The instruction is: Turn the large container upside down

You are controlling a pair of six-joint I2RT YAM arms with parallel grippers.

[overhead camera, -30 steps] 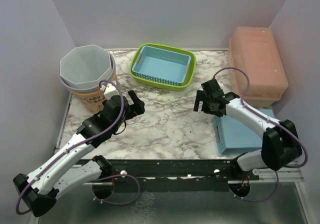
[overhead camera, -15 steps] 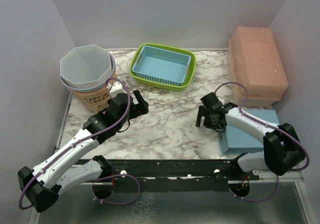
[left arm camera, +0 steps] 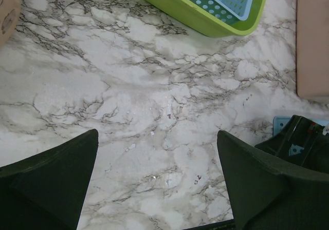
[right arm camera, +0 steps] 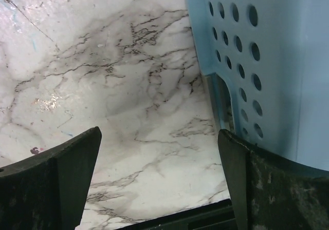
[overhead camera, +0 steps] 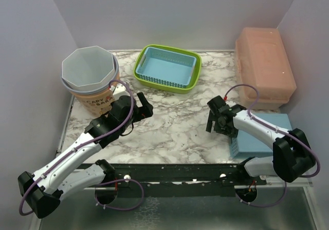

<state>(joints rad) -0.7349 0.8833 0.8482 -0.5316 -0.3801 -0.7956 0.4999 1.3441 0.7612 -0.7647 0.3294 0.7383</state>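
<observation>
The large container [overhead camera: 262,137] is a light blue perforated basket lying bottom-up at the near right of the marble table; its holed side wall [right arm camera: 267,60] fills the right of the right wrist view. My right gripper [overhead camera: 215,118] [right arm camera: 159,132] is open and low over the marble just left of it. The right finger [right arm camera: 241,178] is close against the container's wall, and nothing lies between the jaws. My left gripper [overhead camera: 143,109] [left arm camera: 157,135] is open and empty over bare marble at centre left.
A big pink tub [overhead camera: 264,65] stands at the back right. A green basket [overhead camera: 167,68] with a smaller blue one nested inside is at the back centre. A stack of bucket-like cups [overhead camera: 87,76] is at the back left. The table's front edge runs just below the right gripper.
The right gripper has drawn back toward the near edge and to the right, and the blue container has shifted right with it. The left gripper moved slightly to the right, then stayed put.
</observation>
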